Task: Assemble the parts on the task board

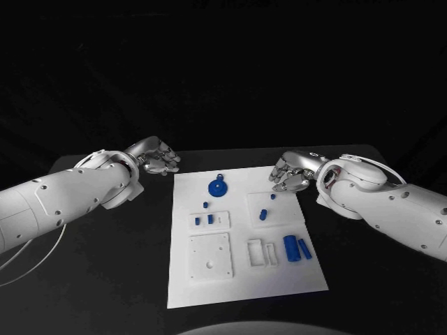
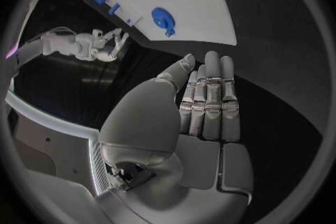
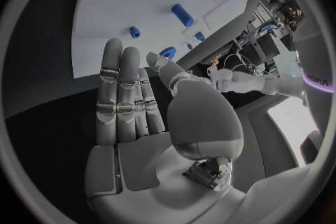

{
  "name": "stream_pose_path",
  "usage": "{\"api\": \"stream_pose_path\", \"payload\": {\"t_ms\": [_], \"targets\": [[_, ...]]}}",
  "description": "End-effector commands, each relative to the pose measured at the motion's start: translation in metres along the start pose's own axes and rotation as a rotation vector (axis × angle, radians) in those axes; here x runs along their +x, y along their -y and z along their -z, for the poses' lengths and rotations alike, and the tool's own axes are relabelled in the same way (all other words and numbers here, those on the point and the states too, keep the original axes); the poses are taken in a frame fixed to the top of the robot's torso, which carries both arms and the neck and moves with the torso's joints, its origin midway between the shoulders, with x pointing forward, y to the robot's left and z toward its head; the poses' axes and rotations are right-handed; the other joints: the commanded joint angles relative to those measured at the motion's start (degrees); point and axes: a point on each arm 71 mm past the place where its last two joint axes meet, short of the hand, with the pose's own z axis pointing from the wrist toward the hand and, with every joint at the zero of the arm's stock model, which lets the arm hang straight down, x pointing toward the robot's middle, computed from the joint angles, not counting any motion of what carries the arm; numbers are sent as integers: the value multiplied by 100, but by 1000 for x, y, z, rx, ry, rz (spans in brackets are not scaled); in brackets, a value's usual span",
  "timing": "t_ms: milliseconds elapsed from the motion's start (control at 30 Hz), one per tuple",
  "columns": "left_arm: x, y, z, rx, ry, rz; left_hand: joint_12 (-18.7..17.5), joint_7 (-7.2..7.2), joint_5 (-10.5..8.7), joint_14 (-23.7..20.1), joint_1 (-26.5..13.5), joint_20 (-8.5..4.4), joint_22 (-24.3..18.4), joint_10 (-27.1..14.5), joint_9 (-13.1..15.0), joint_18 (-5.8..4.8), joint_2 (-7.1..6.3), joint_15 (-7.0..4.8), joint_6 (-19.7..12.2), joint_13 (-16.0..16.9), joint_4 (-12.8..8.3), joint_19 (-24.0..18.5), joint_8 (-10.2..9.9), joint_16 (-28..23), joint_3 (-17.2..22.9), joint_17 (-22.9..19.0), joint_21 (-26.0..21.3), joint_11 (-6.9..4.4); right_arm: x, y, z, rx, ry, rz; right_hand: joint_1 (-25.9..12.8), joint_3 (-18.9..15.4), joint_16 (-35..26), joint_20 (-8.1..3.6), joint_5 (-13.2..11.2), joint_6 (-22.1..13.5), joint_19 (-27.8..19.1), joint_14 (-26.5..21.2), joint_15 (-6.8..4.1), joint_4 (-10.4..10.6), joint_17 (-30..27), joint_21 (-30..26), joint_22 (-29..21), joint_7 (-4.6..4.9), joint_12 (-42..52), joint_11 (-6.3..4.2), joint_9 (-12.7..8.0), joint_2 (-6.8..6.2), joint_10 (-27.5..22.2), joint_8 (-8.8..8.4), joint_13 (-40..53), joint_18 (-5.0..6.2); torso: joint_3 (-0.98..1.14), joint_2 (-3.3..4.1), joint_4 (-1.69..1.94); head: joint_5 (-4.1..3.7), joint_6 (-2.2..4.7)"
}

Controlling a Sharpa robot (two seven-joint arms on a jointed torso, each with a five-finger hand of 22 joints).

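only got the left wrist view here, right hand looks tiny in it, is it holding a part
observer: No. The right wrist view shows the right hand with straight fingers and nothing in it.
operator: where is it against the board
observer: In the head view it is by the board's far right corner, touching no part.
operator: what lies nearest the robot on the board
observer: A white square block at left, then a white frame and two blue cylinders at right.
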Motion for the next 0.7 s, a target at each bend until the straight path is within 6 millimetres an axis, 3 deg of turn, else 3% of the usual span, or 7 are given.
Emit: {"api": "stream_pose_path", "payload": {"t_ms": [33, 67, 100, 233, 367, 467, 700], "targets": [[-6, -1, 0, -35, 84, 308, 18, 42, -25, -199, 70, 120, -232, -195, -7, -82, 21, 132, -19, 3, -4, -259, -21, -581, 34, -214, -320, 72, 3, 1, 1, 66, 4, 145, 22, 75, 21, 5, -319, -2, -2, 14, -12, 3, 17, 25, 29, -9, -16, 23, -5, -106, -86, -8, 0, 73, 2, 3, 2, -20, -8], [-6, -1, 1, -37, 90, 350, 17, 41, -23, -216, 65, 183, -399, -230, -4, -85, 18, 188, -18, 2, 0, -313, -15, -918, 13, -323, -478, 91, 5, 0, 2, 72, 7, 158, 44, 138, 32, 15, -440, -22, -8, 18, 2, 5, 26, 43, 51, -3, -17, 27, -6, -147, -98, -7, 0, 80, 2, 4, 5, -23, -14], [-7, 0, 1, -36, 95, 376, 24, 47, -26, -76, 67, 229, -623, -244, -5, -64, 40, 209, -18, 4, 8, -336, -16, -1228, -12, -402, -478, 104, 6, -1, 2, 76, 9, 166, 15, 356, 58, 28, -447, -14, -42, 12, -5, 101, 54, 109, 141, -6, -15, 25, 0, -270, -84, -5, 1, 111, 3, 4, 5, -19, -17], [-8, 0, 3, -31, 105, 465, 19, 33, -6, 50, 73, 264, -1023, -237, -4, -64, 45, 238, 1, 2, -6, -357, -13, -1700, -81, -452, -481, 102, 11, -2, 2, 82, 9, 181, 87, 447, 123, 15, -455, -23, -67, 13, -12, 240, 116, 192, 274, -4, -15, 19, -3, -366, -58, -6, 1, 112, 2, 3, 8, -11, -34], [-7, -1, 5, -41, 93, 578, 19, 45, -5, 270, 91, 253, -1518, -234, -5, -87, 113, 240, -28, 3, -67, -284, -14, -2171, -196, -384, -461, 103, 17, -5, 1, 73, 4, 181, 91, 495, 168, 7, -466, 3, -55, 24, -20, 285, 154, 220, 328, -14, -15, 6, -2, -383, -18, -5, 2, 106, 4, 1, 6, 20, -44], [-7, 0, 5, -39, 93, 613, 19, 44, 7, 245, 82, 269, -1640, -241, -5, -103, 124, 266, -27, 2, -91, -319, -15, -2304, -236, -367, -473, 111, 21, -8, 0, 66, -11, 178, 93, 520, 195, 5, -455, 8, -64, 18, -19, 306, 178, 230, 365, -16, -15, 2, -2, -396, -2, -6, 2, 99, 3, 2, 17, 23, -52], [-6, 1, 6, -35, 90, 641, 18, 48, 9, 302, 59, 296, -1993, -247, -5, -95, 148, 288, -44, 2, -141, -305, -17, -2557, -282, -334, -457, 117, 30, -9, -1, 59, -39, 169, 119, 566, 215, 4, -438, -11, -108, -5, -20, 290, 213, 266, 460, -7, -15, 8, -2, -408, -21, -6, 2, 107, -10, 3, 4, 26, -74]]}}
